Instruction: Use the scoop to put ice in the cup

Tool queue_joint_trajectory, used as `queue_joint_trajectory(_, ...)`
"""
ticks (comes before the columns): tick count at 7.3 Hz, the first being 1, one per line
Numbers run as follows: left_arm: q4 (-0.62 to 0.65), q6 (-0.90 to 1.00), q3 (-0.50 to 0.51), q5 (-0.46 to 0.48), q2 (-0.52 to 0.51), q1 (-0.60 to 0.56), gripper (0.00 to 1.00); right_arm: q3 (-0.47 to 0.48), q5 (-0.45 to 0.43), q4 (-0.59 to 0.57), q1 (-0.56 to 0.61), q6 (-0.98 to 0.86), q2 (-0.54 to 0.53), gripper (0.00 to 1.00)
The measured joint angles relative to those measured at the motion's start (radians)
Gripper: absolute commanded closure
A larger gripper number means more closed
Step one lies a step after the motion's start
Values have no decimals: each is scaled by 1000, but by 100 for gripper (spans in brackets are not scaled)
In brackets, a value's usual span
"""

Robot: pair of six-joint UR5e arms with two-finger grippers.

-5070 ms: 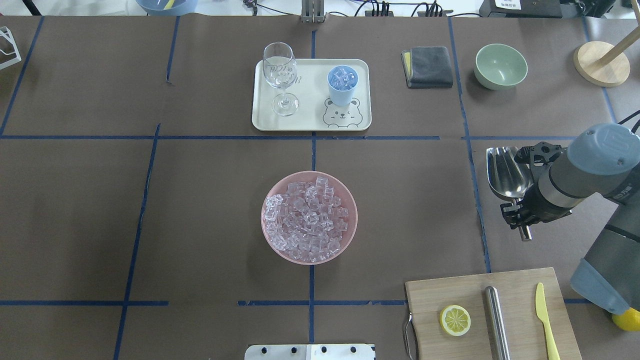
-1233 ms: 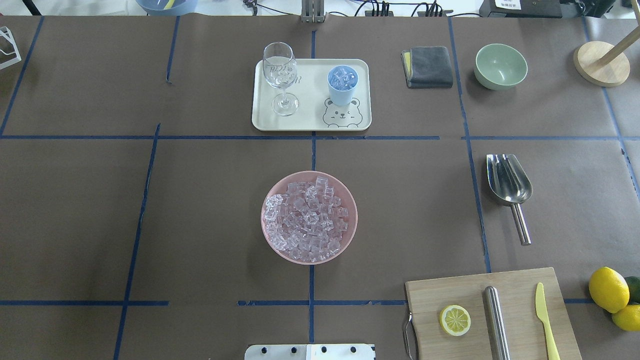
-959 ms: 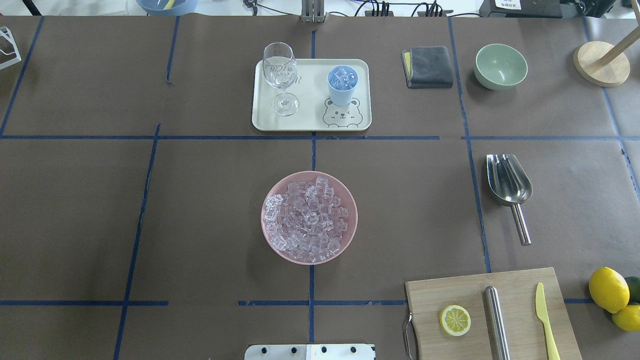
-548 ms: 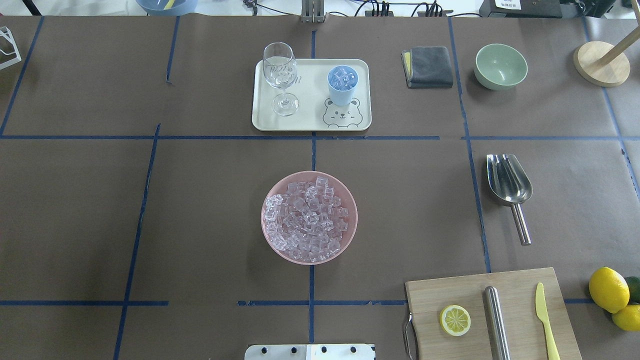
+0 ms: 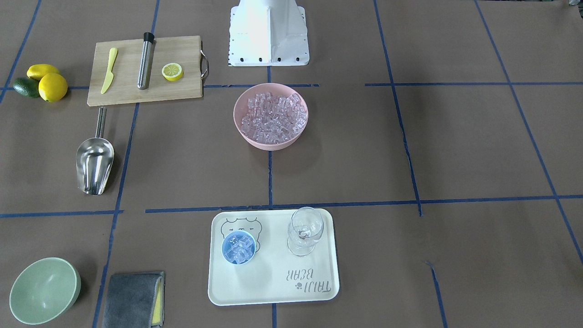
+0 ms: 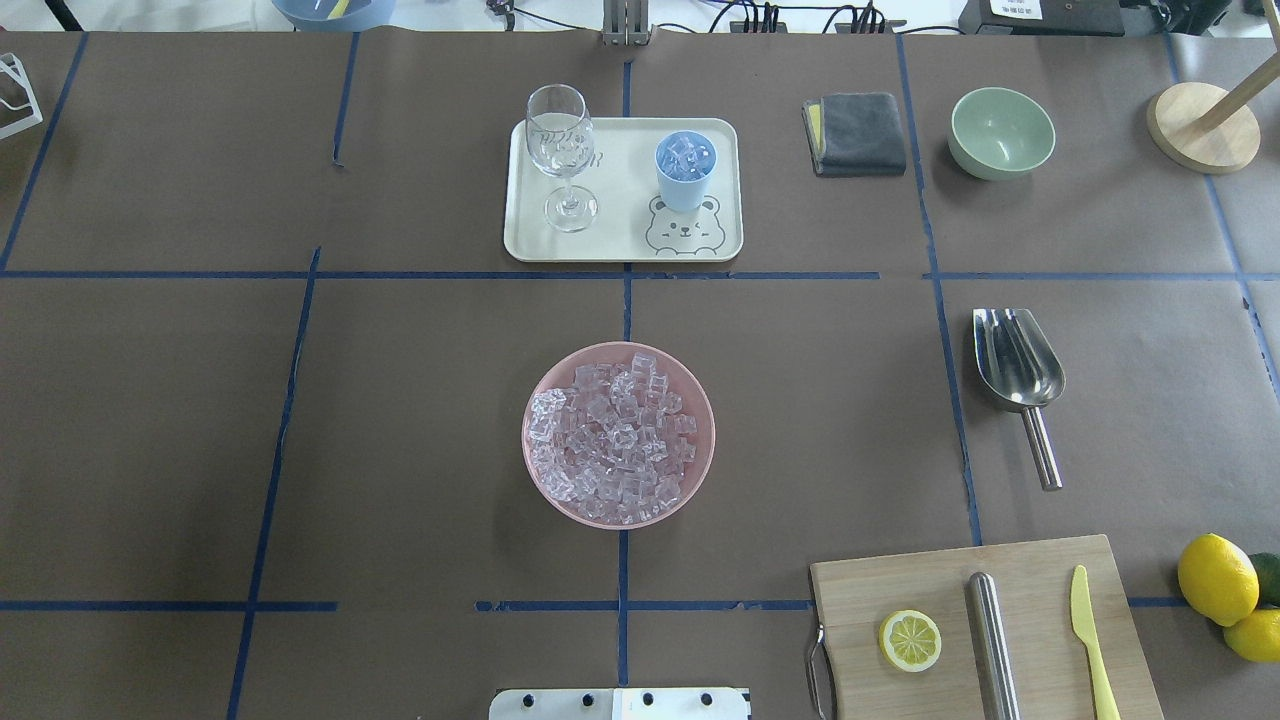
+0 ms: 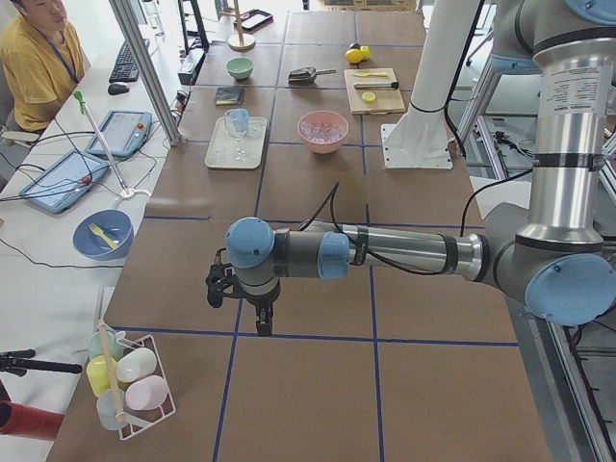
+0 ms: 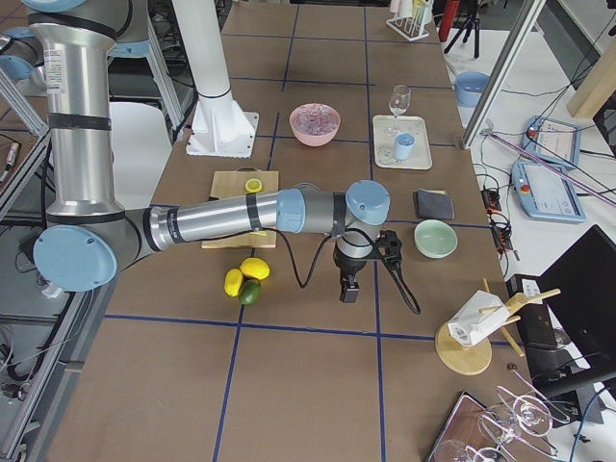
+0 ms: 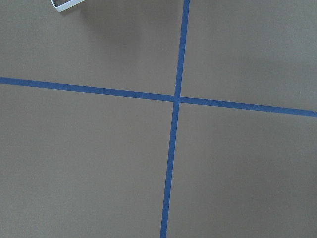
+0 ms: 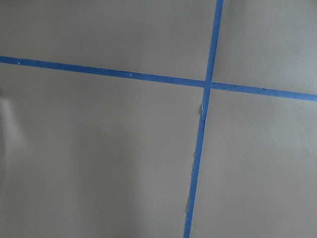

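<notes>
Left jaws and right jaws hang over bare desk (image 6: 400, 400) at opposite ends; spread or pressed together, cannot tell. Well apart from both: scoop (image 6: 1018, 370) lying free, cup (image 6: 686, 165) on tray (image 6: 530, 240) holding ice (image 6: 688, 152). Task judged done, arms retired clear.

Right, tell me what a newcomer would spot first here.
The pink bowl heaped with clear ice sits at the table's centre. Beyond it, the light-blue cup on the cream tray already holds cubes, and the steel scoop lies free on the robot's right side.
</notes>
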Motion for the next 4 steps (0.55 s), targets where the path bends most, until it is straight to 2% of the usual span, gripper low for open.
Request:
queue_joint_trajectory(2,0,0,3,0,-14,1,0,-39,5,23,7,-19,-10,0)
queue_joint_trajectory(4,-1,-1,4,-1,-27,1,0,-87,53,57,66,-109,-14,0)
